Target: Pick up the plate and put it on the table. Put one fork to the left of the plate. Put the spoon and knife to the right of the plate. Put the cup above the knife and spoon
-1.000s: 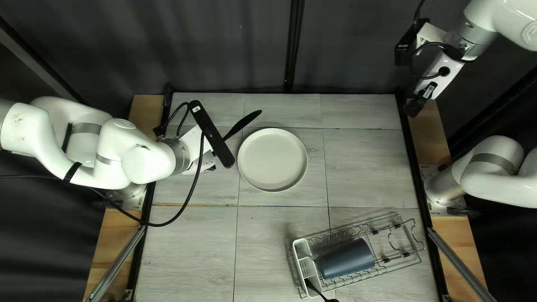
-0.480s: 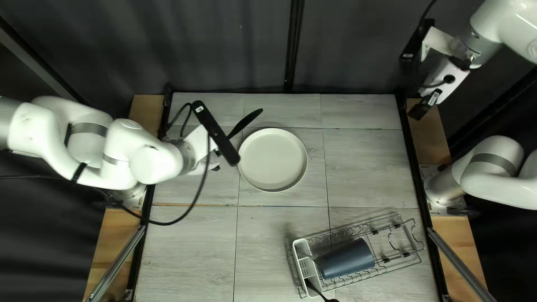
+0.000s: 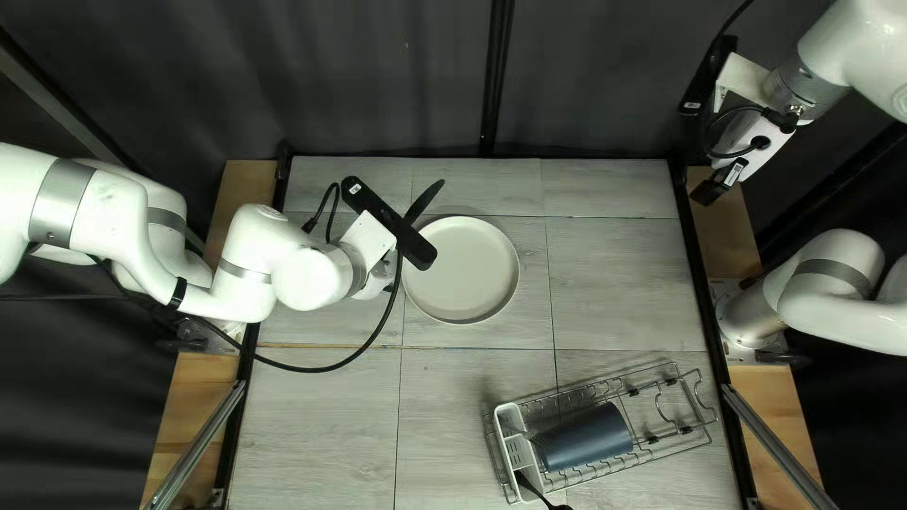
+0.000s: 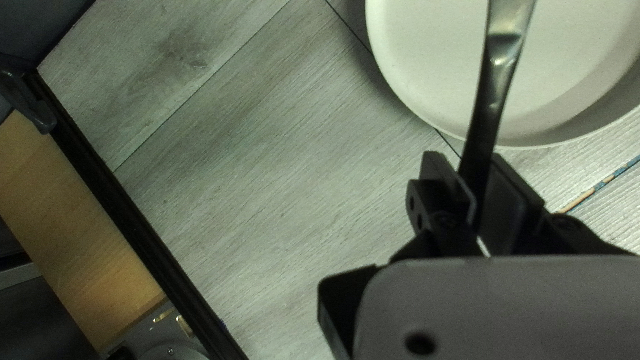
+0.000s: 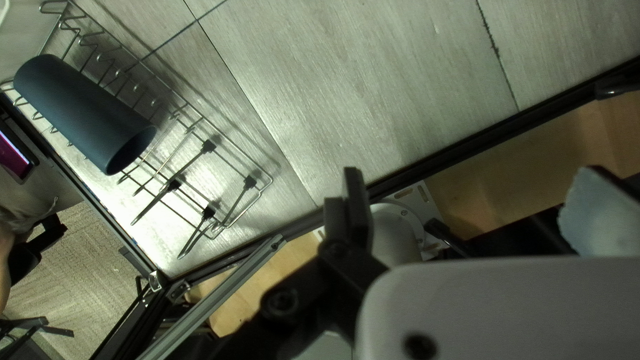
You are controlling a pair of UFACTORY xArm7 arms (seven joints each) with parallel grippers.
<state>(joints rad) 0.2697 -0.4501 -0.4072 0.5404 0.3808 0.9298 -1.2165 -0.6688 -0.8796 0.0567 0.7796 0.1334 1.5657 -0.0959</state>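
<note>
Carried nearer the plate (image 3: pixel 463 269) since the earlier frame, the left gripper (image 4: pixel 465 158) has also been turned, so that its utensil (image 4: pixel 497 80) is pointed more steeply toward the table's far edge. Only a slight shift is seen in the raised right arm (image 3: pixel 756 137).

The utensil is clenched between both left fingers, its free length sent out ahead of them. By its long, narrow blade it can be told to be a knife, though it is held on the plate's left side. With such a hold, it would probably need to be turned flat and lowered beside the rim. The plate is set on the table (image 3: pixel 472 406) ahead of that gripper, perhaps placed first so the rest can be lined up by it.

The right gripper (image 5: pixel 473 175) is spread and grasps nothing, presumably kept aside to leave room. Ahead of it and off to one side, the cup (image 5: pixel 83 113) is laid in the wire rack; its open mouth is shown by the right wrist view. By the top left view alone are shown the white cutlery holder (image 3: pixel 511 413) and the dark piece (image 3: pixel 534 489) in it, while the left grip is hidden there under the black camera bar (image 3: pixel 389 223).
</note>
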